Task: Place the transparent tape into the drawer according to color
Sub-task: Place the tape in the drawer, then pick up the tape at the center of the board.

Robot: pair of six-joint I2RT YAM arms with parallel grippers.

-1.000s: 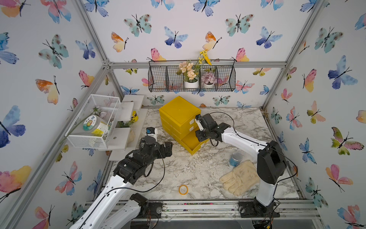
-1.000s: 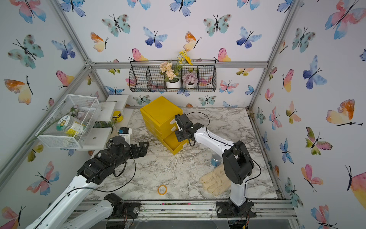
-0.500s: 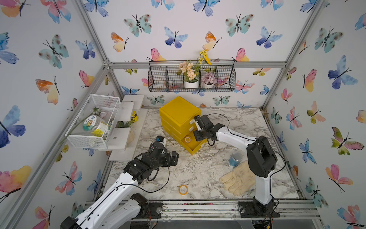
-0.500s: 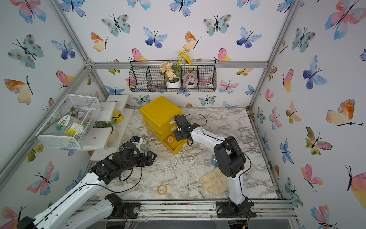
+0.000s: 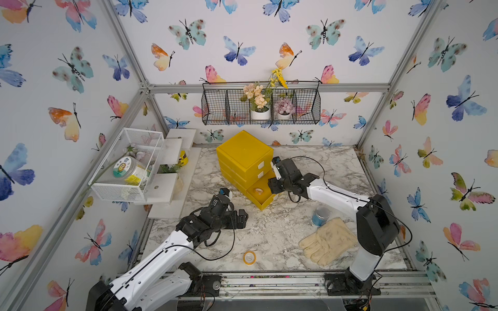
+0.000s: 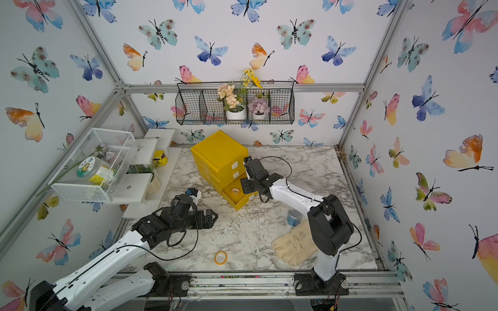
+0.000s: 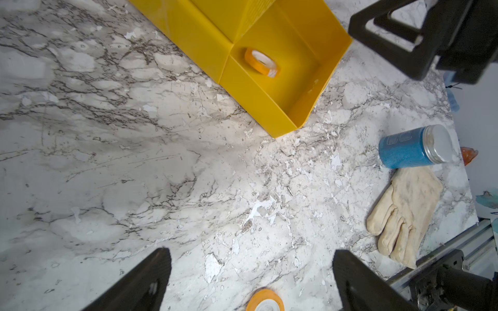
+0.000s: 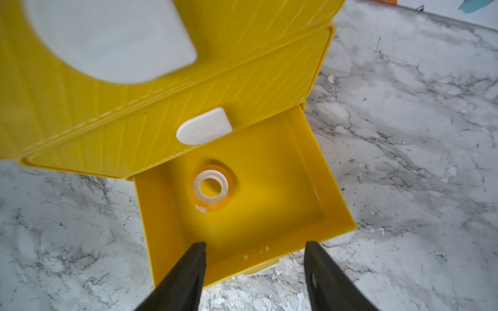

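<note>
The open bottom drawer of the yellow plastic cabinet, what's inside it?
In the open yellow drawer, one orange-tinted see-through tape roll rests on the floor. The rear, beneath the closed drawer above, is covered.

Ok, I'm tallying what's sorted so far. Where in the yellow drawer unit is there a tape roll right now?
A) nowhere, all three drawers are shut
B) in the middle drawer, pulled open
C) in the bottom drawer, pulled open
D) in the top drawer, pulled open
C: the bottom drawer stands pulled out, and one orange tape roll lies flat on its floor, seen in the right wrist view.
</note>
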